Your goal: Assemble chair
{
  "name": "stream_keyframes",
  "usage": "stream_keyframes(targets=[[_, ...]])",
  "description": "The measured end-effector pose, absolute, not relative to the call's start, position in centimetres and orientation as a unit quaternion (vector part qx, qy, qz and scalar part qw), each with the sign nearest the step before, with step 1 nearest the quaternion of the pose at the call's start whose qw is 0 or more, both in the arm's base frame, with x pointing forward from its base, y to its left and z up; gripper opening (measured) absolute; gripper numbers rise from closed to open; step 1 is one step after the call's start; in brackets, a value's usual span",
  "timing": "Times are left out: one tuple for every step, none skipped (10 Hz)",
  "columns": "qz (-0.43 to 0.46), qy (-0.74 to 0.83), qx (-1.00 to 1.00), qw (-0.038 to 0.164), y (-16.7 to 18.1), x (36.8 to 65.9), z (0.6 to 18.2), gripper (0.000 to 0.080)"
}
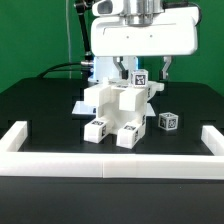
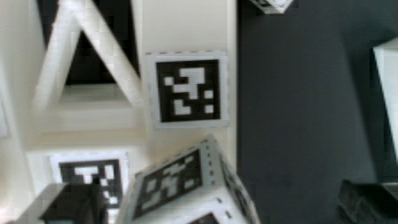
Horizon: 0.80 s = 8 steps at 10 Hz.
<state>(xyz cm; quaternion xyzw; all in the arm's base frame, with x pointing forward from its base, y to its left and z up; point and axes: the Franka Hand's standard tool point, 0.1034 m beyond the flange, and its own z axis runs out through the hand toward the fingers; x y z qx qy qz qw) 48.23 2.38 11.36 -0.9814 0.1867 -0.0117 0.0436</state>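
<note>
The partly built white chair stands at the table's middle, with tagged blocky ends at the front and a tagged part on top. My gripper hangs right over that top part, its dark fingers wide apart on either side of it and not touching it. In the wrist view the chair's tagged white panel fills the left half of the frame. A tagged block lies between my fingers, and the gripper is open.
A small loose white tagged block lies on the black table at the exterior view's right of the chair. A low white border rail runs along the front and turns up at both sides. Green backdrop behind.
</note>
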Motion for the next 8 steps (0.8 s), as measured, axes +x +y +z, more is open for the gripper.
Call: stream_keyframes(targets=[[-0.014,0.146,-0.988,0.041,2.36,48.23,11.37,0.0649],[-0.015,0.119,-0.992,0.04,2.34,48.23,11.36,0.0649],[-0.017,0.059,-0.997,0.038,2.28,48.22,11.35,0.0649],[-0.019,0.027,-0.999,0.037,2.28,48.23,11.35,0.0649],[-0.021,-0.029,-0.999,0.034,1.98,48.3,11.4,0.0649],[-0.022,-0.048,-0.998,0.033,1.84,48.3,11.39,0.0649],[-0.021,-0.048,-0.998,0.033,1.86,48.28,11.35,0.0602],[-0.021,-0.048,-0.998,0.033,1.85,48.27,11.33,0.0602]])
